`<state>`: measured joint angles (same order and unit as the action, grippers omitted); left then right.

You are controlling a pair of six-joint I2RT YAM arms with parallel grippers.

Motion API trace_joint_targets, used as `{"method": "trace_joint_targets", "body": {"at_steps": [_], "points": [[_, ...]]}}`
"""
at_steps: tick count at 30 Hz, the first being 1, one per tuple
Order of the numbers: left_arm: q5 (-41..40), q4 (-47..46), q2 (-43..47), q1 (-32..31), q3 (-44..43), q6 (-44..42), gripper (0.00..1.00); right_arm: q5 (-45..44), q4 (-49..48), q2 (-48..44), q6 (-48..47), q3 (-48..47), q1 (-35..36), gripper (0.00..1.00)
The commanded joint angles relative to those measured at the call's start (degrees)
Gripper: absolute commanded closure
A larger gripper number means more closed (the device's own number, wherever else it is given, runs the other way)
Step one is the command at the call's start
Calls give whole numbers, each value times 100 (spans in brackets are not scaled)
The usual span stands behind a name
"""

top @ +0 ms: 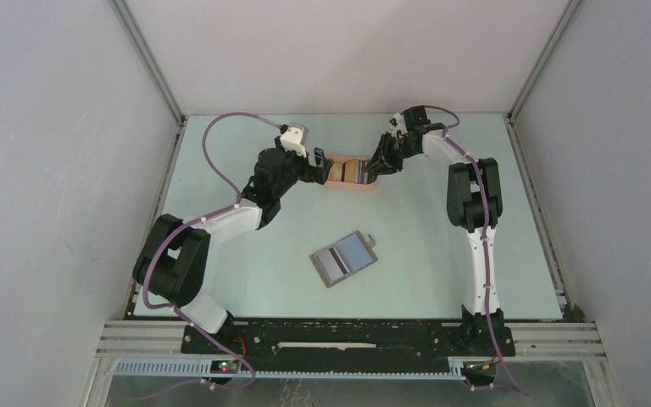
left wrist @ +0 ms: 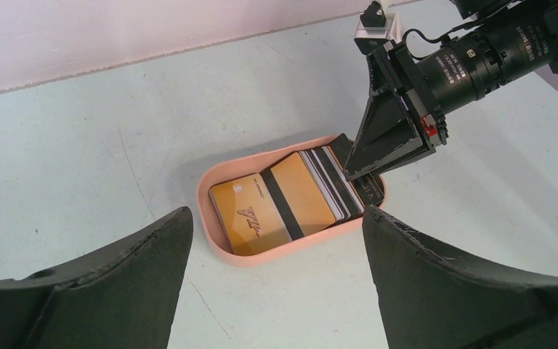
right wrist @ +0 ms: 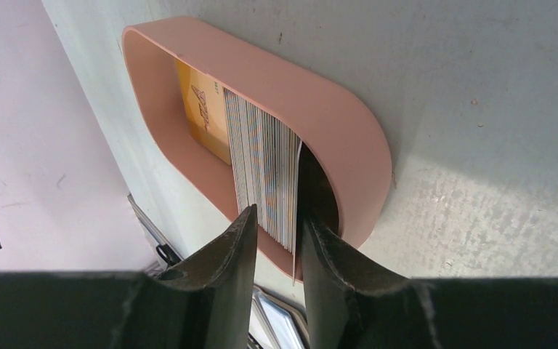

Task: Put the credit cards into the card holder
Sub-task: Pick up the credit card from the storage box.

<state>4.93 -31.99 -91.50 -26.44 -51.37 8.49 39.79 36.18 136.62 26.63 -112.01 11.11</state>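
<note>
The credit cards lie stacked and fanned in a salmon-pink oval tray at the back middle of the table. An orange-yellow card is on top, with striped and black ones towards the right end. My right gripper reaches into the tray's right end, and its jaws are still partly open, closing around the edge of a card. One card sticks out along the right finger. My left gripper hangs open just left of the tray, holding nothing. The grey card holder lies opened flat in the middle of the table.
The pink tray sits between the two grippers, left and right. White walls enclose the table on three sides. Both arm bases stand on the black rail at the near edge.
</note>
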Motion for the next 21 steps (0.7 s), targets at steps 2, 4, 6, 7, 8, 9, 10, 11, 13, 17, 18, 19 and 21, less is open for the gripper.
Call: {"method": "trace_joint_targets", "body": {"at_steps": [2,4,6,7,8,9,10,11,13,17,18,19,21], "points": [[-1,-97,-10,33,-367,-159,9,134,-15,-425,-117,28,-72,64],[-1,-97,-8,33,-372,-164,9,140,-19,-423,-123,21,-74,64],[2,-99,-9,33,-373,-164,9,134,-13,-434,-127,23,-79,65],[0,-97,-6,33,-372,-164,9,134,-9,-434,-125,27,-83,65],[2,-97,-8,33,-372,-164,9,139,-8,-441,-136,29,-83,66],[0,-97,-8,33,-373,-164,9,139,-12,-443,-138,36,-91,67],[-1,-97,-13,33,-368,-164,9,135,-7,-443,-136,38,-85,67],[-1,-97,-11,33,-376,-164,9,136,-6,-436,-137,36,-91,67],[0,-90,-8,33,-372,-164,9,139,-14,-441,-132,43,-101,68],[-1,-91,-8,33,-371,-164,9,143,-7,-446,-133,46,-106,69],[-1,-90,-8,33,-373,-164,9,143,-6,-451,-142,46,-109,70],[-1,-89,-8,33,-373,-164,9,143,-6,-452,-134,50,-109,71],[-2,-89,-8,33,-372,-170,9,143,-11,-450,-139,48,-109,73]]}}
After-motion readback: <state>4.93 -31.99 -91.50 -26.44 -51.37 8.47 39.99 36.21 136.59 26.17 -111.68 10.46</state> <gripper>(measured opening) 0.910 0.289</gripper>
